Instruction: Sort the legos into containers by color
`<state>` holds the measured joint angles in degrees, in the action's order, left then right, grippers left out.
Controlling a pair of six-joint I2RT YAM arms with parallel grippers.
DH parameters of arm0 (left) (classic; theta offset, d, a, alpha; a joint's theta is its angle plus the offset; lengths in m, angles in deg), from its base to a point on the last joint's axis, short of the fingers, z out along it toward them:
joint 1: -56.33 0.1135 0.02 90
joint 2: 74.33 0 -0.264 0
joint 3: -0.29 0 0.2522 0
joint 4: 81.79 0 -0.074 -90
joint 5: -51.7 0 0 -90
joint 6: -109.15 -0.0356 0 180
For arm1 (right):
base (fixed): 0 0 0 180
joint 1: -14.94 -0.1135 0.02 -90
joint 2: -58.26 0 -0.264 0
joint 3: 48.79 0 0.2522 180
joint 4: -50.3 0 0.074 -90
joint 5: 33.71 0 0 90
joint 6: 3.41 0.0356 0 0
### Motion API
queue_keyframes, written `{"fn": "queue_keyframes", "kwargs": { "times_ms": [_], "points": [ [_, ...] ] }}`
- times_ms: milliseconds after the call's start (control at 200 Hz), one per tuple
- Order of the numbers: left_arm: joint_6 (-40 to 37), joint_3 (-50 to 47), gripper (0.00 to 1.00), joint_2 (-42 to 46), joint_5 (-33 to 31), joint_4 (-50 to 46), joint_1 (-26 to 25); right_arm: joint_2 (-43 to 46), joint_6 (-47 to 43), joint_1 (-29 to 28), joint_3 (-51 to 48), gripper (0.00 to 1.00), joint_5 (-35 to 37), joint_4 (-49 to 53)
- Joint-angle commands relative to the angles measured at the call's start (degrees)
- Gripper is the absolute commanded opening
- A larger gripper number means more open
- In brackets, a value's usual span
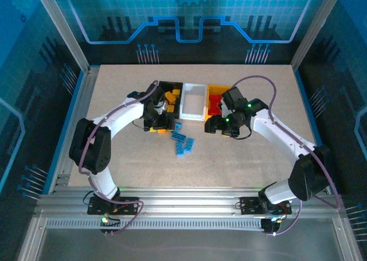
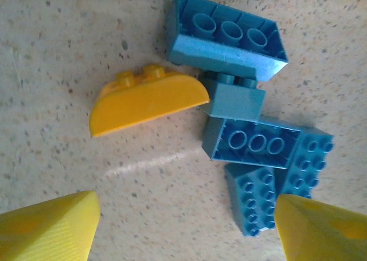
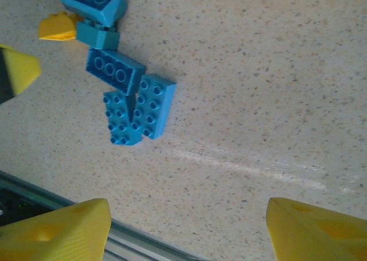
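Note:
Several blue legos (image 1: 182,139) lie loose in a cluster mid-table, with one orange-yellow curved brick (image 1: 160,130) at their left. My left gripper (image 1: 158,121) hangs open just above them. In the left wrist view its yellow fingertips (image 2: 51,224) flank bare table, with the orange-yellow brick (image 2: 146,100) and blue bricks (image 2: 255,140) ahead. My right gripper (image 1: 221,125) is open beside the orange-yellow bin (image 1: 217,89), empty over bare table (image 3: 186,226). The blue bricks (image 3: 137,109) lie ahead of it. The black bin (image 1: 172,84) holds orange-yellow bricks (image 1: 171,96). The orange-yellow bin holds red bricks (image 1: 215,107).
The white bin (image 1: 194,89) stands between the black and orange-yellow ones at the back centre. Both arms crowd the space in front of the bins. A metal rail (image 3: 34,192) runs along the table's near edge. Open tabletop lies to the front and both sides.

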<state>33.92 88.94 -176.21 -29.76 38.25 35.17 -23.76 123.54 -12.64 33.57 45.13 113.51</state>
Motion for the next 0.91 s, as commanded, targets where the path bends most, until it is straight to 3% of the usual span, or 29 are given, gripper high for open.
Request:
{"fn": "queue_keyframes", "kwargs": {
  "times_ms": [0, 395, 570, 900],
  "points": [
    [-8.79, 1.82, 0.82, -3.79, -4.56, 1.59, 0.16, 3.51, 4.65, -2.59, -1.19, 0.73, 2.48, -0.01],
    [-12.44, 7.68, 0.82, -10.03, -6.74, 6.97, 0.26, -0.76, 1.65, -3.1, 1.09, 0.73, 1.64, 2.0],
    [-14.32, 12.86, 0.81, -15.22, -6.58, 3.35, 0.26, -1.73, 1.9, -2.86, 1.6, 0.73, 1.8, 2.24],
    [-13.16, 5.28, 0.75, -12.25, -2.79, 4.48, -0.01, -4.29, 0.49, -2.58, 4.53, 0.73, 2.1, 3.33]
  ]
}}
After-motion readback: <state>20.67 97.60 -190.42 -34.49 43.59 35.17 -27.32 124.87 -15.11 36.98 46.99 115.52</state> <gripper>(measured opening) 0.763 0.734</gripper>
